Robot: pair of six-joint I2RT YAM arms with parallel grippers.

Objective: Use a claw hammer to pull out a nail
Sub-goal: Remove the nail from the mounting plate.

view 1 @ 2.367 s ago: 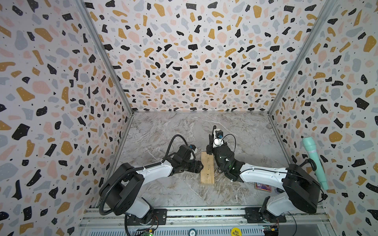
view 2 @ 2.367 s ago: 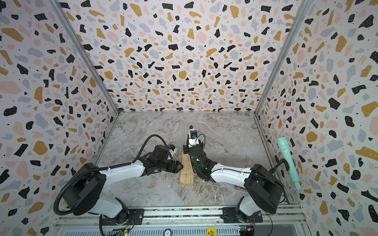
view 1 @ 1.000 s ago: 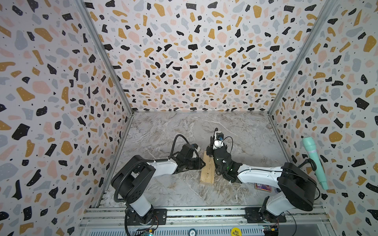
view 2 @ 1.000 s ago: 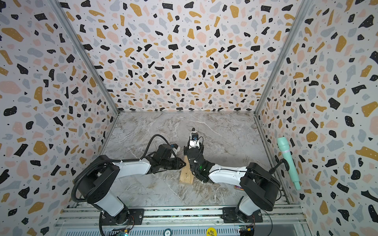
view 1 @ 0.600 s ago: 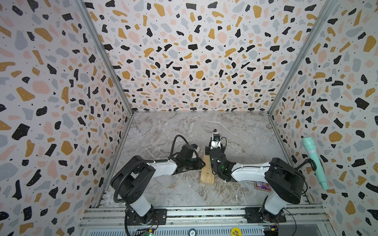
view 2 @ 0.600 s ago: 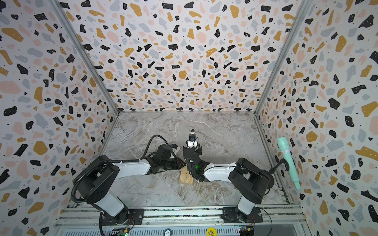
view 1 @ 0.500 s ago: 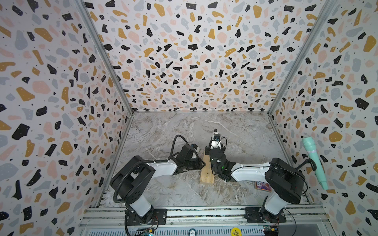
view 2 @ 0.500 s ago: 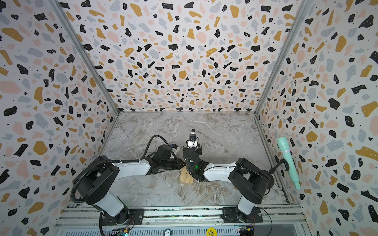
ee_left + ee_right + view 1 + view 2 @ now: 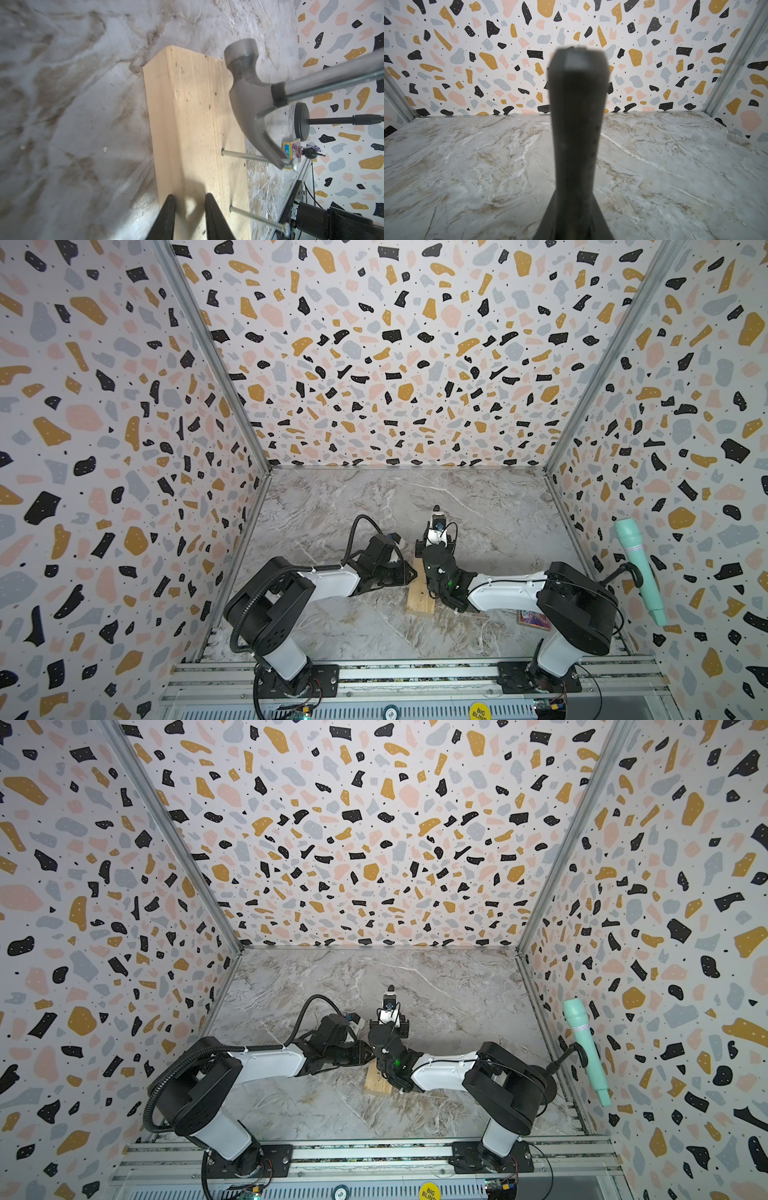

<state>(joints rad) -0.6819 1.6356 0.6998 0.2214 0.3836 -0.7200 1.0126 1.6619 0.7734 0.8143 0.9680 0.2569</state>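
Observation:
A pale wooden block (image 9: pixel 193 124) lies on the marble floor with two nails standing out of its top face. The claw hammer (image 9: pixel 249 93) has its silvery claw hooked under the head of the farther nail (image 9: pixel 245 156). The nearer nail (image 9: pixel 259 218) is free. My right gripper (image 9: pixel 574 193) is shut on the hammer's black handle (image 9: pixel 577 124) and sits over the block (image 9: pixel 420 597) in both top views, hiding the hammer there. My left gripper (image 9: pixel 190 199) is open a little, its tips resting on the block's near end with only wood showing between them.
A mint-green cylinder (image 9: pixel 636 568) on a black stand (image 9: pixel 301 122) leans by the right wall. A small colourful box (image 9: pixel 534 619) lies near the right arm's base. Terrazzo walls close in three sides, and a metal rail (image 9: pixel 415 672) runs along the front.
The right wrist with the hammer has come down a little over the block and its arm has folded closer. The left gripper has stayed on the block.

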